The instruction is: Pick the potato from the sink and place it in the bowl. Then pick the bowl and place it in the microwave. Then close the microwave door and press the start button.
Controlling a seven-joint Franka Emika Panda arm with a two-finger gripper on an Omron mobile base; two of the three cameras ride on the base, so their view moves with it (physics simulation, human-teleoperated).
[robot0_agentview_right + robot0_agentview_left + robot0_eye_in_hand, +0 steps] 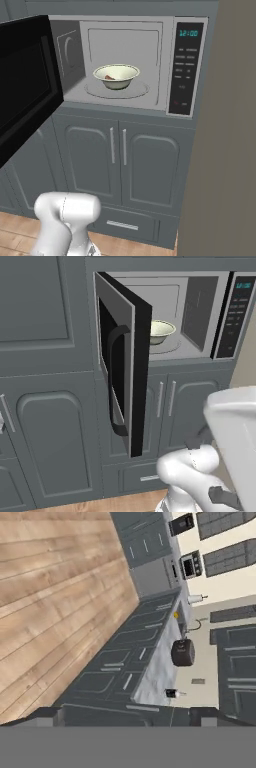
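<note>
The built-in silver-grey microwave (125,65) with its dark right-hand control panel and teal display is set into grey cabinetry. Its silver-framed door with black glass window and dark vertical handle (122,363) stands swung wide open to the left. In the right base view the same door (25,85) fills the left edge as a dark slab.

Inside the cavity, the pale cream round bowl with a flared rim (116,76) sits upright on the round turntable plate (135,92), roughly at its middle. In the left base view the bowl (162,331) is half hidden behind the door's edge. A small orange-brown lump, the potato (110,77), lies in the bowl against its inner wall.

The white arm is folded low in front of the lower cabinet doors, well apart from the microwave. The hand (127,714) points away across the room, toward a wooden floor (50,587) and a distant grey tabletop run; its two dark fingertips (47,713) stand far apart with nothing between them.
</note>
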